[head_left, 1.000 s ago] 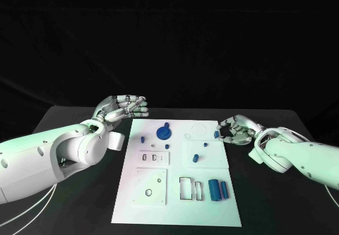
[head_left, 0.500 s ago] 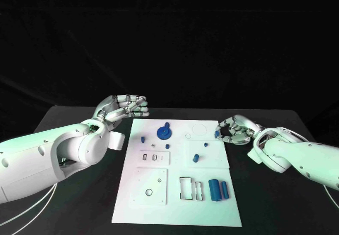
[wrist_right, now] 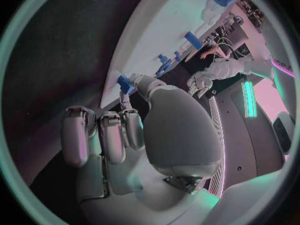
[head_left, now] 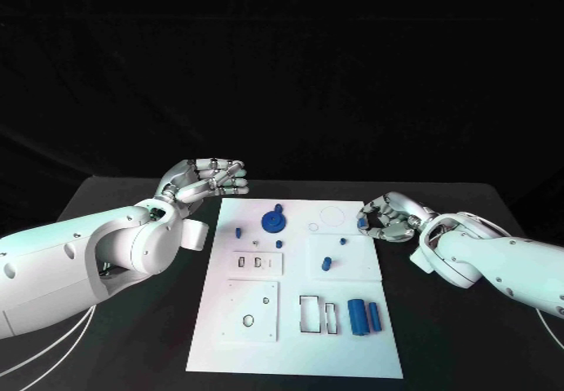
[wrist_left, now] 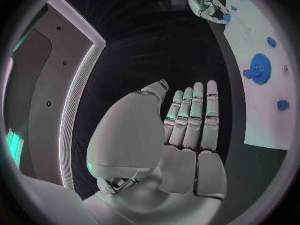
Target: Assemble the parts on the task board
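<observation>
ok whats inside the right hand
A small blue part is pinched at the right hand's fingertips, just off the board's edge. Its lower end is covered by the fingers.

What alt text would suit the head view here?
Two white arms flank a white task board bearing small blue parts, among them a blue gear. The left hand hovers empty; the right hand pinches a small blue part.
</observation>
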`<state>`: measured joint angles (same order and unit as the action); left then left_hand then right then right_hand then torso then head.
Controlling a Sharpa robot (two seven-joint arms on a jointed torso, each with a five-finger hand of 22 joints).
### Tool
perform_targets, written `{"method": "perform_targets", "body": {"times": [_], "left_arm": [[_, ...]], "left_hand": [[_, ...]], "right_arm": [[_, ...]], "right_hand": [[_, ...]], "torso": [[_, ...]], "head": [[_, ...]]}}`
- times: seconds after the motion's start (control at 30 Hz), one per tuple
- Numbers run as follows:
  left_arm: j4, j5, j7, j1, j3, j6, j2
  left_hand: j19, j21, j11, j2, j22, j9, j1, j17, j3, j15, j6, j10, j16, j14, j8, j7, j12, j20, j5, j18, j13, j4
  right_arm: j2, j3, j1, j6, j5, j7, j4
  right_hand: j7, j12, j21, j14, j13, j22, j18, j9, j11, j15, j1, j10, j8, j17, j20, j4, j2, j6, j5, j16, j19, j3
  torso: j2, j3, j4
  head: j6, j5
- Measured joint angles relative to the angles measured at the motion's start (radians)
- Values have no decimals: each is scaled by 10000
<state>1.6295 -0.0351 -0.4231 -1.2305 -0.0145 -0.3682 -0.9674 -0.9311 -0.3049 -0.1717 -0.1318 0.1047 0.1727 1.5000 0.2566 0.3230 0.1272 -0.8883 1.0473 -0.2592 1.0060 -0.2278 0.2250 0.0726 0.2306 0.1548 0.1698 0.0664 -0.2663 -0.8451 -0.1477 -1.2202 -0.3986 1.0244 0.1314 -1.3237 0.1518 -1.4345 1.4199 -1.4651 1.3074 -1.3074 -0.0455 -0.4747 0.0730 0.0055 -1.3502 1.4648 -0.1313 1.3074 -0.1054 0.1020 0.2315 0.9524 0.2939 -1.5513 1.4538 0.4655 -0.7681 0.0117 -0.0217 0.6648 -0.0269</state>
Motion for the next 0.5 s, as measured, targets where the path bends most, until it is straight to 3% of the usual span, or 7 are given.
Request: {"method": "perform_targets", "body": {"times": [0.2, 0.5], "left_arm": [[0, 1, 1, 0, 0, 0, -4], [0, 1, 4, 0, 1, 0, -8]], "left_hand": [[0, 0, 0, 0, 0, -1, 0, 0, 0, 0, 0, 0, 0, 0, 0, 0, 0, 0, 0, -1, 0, 0], [0, 0, 0, 0, 1, 8, 0, -1, 0, 0, 0, 0, 0, 0, 0, 0, 0, 0, 0, 0, 0, 0]], "right_arm": [[24, 0, 0, 10, 39, -10, 15], [34, 0, 0, 10, 67, -37, 52]], "right_hand": [[0, 0, -3, 0, 0, -3, 0, 0, 0, 0, 0, 0, -2, 0, 0, -1, 0, 2, -2, 0, 0, 1], [-146, -39, 110, -33, -1, -7, 0, -96, -90, -114, 59, 17, -195, 0, 56, -128, -213, 396, -103, 0, 56, 211]], "torso": [[-3, 0, 3], [-4, -2, -5]], "head": [[0, 0], [12, -6]]}}
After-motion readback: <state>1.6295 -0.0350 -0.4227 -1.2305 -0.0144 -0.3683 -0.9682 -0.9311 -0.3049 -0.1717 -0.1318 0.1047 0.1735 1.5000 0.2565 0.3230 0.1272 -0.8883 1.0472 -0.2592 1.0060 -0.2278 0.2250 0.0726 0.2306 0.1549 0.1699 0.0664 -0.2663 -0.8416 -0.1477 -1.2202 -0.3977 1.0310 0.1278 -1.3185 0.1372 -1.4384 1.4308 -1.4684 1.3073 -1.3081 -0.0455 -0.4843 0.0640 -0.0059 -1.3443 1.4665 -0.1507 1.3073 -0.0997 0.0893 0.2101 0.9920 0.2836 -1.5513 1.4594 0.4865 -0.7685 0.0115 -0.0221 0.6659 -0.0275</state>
